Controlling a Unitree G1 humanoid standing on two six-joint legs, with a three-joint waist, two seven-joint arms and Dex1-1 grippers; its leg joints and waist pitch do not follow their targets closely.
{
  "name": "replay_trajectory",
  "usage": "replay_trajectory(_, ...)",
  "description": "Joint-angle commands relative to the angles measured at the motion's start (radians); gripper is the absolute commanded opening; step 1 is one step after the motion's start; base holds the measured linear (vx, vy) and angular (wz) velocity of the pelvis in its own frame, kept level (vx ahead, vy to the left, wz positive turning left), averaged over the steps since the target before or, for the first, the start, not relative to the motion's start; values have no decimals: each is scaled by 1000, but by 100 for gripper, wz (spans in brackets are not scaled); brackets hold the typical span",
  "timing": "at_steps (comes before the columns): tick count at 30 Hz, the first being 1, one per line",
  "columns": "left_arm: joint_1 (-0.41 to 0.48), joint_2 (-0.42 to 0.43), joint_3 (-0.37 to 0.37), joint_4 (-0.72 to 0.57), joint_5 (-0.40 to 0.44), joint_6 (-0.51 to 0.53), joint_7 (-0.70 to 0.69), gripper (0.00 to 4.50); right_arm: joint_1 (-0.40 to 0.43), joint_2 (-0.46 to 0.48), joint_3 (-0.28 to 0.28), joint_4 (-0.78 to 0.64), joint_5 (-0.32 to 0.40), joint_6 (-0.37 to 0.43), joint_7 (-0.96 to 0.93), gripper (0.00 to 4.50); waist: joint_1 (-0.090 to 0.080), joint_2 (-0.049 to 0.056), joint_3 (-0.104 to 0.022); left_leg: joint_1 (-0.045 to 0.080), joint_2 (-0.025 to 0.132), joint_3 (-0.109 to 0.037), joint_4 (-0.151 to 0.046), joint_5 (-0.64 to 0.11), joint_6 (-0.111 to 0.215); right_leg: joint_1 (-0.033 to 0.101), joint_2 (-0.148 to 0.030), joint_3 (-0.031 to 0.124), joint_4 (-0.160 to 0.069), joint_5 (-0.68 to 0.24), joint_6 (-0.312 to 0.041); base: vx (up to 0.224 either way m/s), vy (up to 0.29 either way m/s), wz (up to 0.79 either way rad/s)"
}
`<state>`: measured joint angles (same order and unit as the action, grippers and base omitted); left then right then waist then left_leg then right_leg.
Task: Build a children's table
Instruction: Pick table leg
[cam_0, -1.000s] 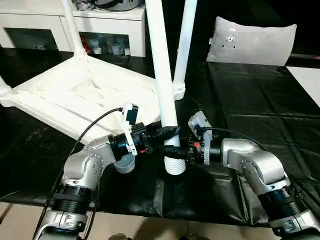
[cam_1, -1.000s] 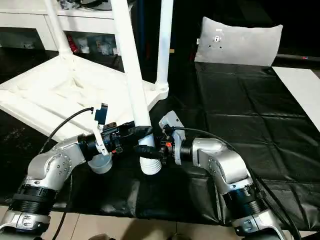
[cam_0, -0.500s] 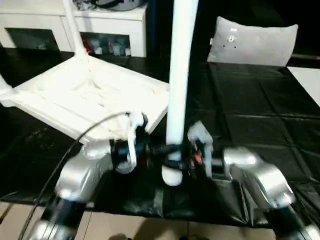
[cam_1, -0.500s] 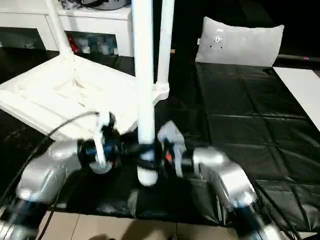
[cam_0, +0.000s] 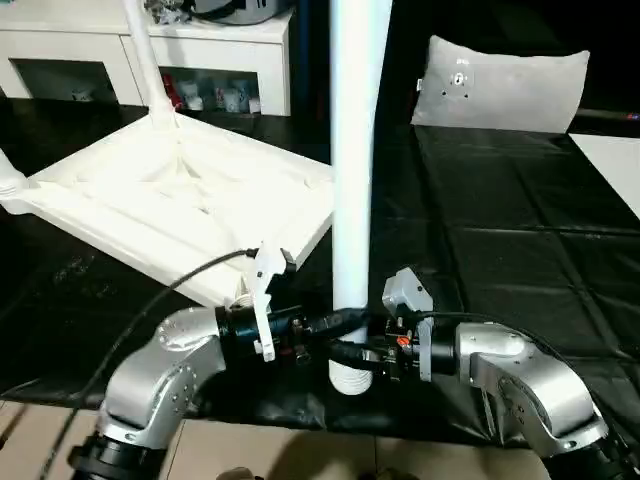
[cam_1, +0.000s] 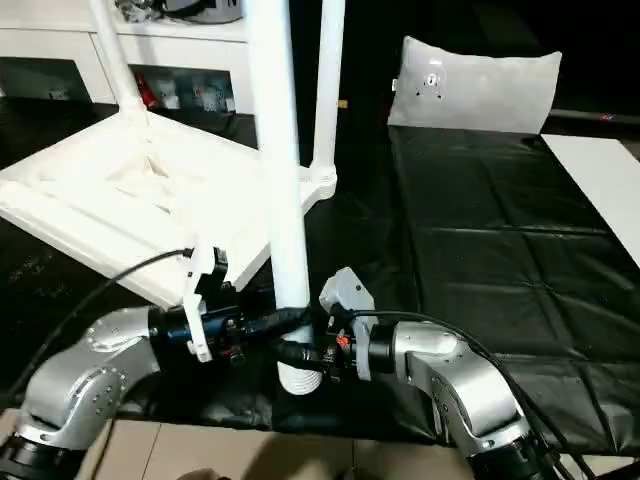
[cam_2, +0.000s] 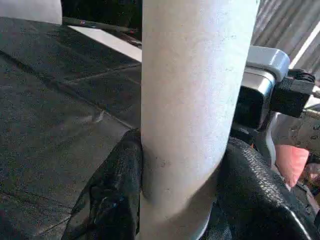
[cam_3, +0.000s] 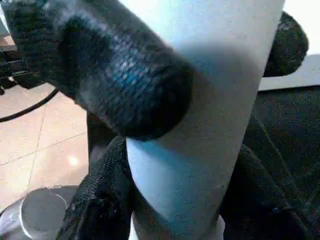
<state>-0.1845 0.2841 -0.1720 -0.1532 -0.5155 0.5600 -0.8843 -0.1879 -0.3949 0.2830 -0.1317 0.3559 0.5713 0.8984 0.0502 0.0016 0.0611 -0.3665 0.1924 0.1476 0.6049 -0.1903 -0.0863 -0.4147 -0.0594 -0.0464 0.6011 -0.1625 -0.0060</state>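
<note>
Both the left gripper (cam_0: 335, 322) and the right gripper (cam_0: 345, 352), clamped on the loose leg (cam_0: 352, 200) at lower centre, have swung it from tilted to upright, seemingly readying it for a socket of the upturned tabletop (cam_0: 170, 200) at upper left.

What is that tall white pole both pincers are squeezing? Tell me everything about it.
It is a long round white plastic table leg, smooth and matte, standing upright with its ribbed end down over the black sheet. The left pincer and right pincer clamp it near that end from opposite sides.
</note>
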Motion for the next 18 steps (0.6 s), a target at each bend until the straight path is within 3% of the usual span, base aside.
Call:
replay_trajectory(1,14,6,-14,36,27,10,23,260,-37,-9,-66,11,-25,-18,-67,188,-4,-2,-57,5,14,-1,-77,-339,9,36,-51,23,-113,-602,-40,0,0,0)
replay_trajectory(10,-43,-20,36,44,-28,11,15,260,-98,13,-99,39,2,-27,-68,188,-7,0,-60,3,18,0,-81,-309,11,45,-54,28,-100,-498,-89,0,0,0)
replay_trajectory(12,-104,-90,143,70,-137,11,62,260,-145,11,-109,52,27,-20,-37,188,-8,-2,-63,2,18,6,-77,-280,12,50,-55,32,-92,-445,-115,0,0,0)
replay_trajectory(16,-140,-141,219,102,-216,4,110,260,-199,25,-137,70,68,-2,-27,188,-2,-4,-67,1,20,7,-75,-230,23,55,-53,32,-80,-341,-159,0,0,0)
replay_trajectory(18,-142,-144,233,119,-230,10,105,260,-234,35,-156,83,99,24,-21,188,0,-6,-70,0,17,9,-72,-215,28,59,-56,32,-79,-360,-155,0,0,0)
